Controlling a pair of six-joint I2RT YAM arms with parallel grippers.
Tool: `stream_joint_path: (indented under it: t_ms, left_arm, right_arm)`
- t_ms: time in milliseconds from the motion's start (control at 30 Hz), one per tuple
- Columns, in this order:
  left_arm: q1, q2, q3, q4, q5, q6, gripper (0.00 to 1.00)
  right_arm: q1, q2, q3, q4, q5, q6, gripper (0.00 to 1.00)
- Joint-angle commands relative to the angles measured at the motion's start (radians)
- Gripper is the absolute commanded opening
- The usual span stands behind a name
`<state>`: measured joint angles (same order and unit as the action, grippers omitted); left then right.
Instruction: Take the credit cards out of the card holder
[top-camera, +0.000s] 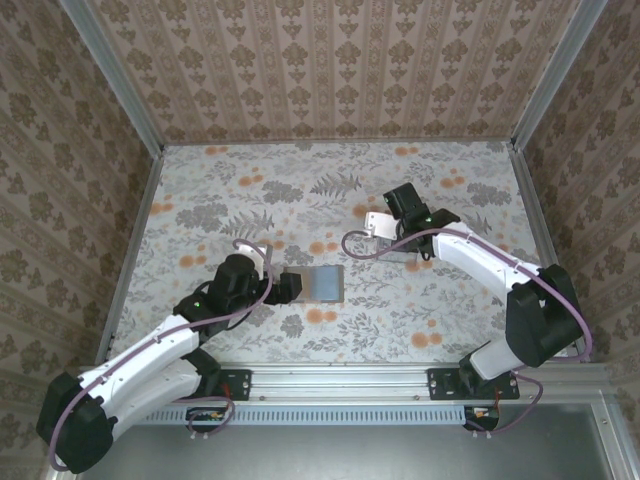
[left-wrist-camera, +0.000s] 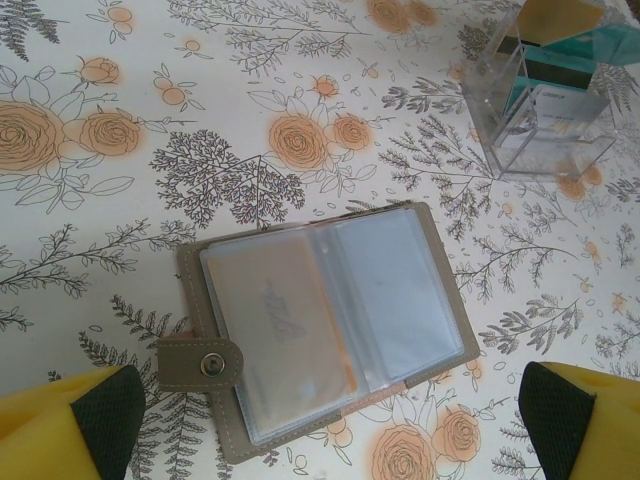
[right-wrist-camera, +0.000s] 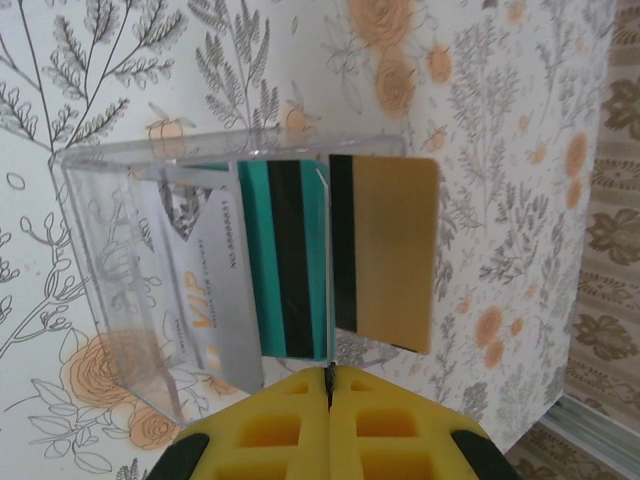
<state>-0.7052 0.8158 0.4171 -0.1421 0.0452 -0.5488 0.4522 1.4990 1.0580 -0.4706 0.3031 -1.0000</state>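
Observation:
The card holder lies open and flat on the flowered table, its taupe snap tab folded over the left panel. An orange credit card sits inside the left clear sleeve; the right sleeve looks bluish and bare. My left gripper hangs just above the holder's near edge, open, with one yellow finger at each lower corner. From above, the left gripper is at the holder's left side. My right gripper is shut, its tips pinching the edge of a card in a clear box.
The clear box stands right of centre and holds a silver VIP card, a teal card and a gold card with a black stripe. Metal rails and patterned walls edge the table.

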Motion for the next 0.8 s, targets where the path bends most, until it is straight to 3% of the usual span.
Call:
stream_joint_path:
  t_ms: [0, 600, 667, 700, 733, 767]
  left_arm:
    - [0.004, -0.015, -0.005, -0.023, -0.011, 0.001, 1.0]
    - [0.006, -0.012, -0.006, -0.024, -0.014, 0.003, 1.0]
    - [0.007, -0.009, -0.006, -0.024, -0.011, 0.003, 1.0]
    - [0.006, -0.008, -0.006, -0.022, -0.01, 0.003, 1.0]
    - [0.006, -0.007, -0.006, -0.021, -0.01, 0.003, 1.0]
    - [0.007, -0.006, -0.006, -0.02, -0.008, 0.003, 1.0]
  right_arm:
    - [-0.012, 0.009, -0.016, 0.004, -0.016, -0.019, 0.0]
    - [-0.015, 0.102, 0.027, 0.019, -0.02, 0.0, 0.01]
    - [-0.015, 0.11, 0.037, 0.021, -0.014, 0.001, 0.08]
    - [-0.015, 0.114, 0.04, 0.025, -0.01, 0.001, 0.21]
    - [-0.016, 0.12, 0.043, 0.036, -0.004, 0.004, 0.41]
    - [-0.016, 0.126, 0.046, 0.048, 0.005, 0.007, 0.44]
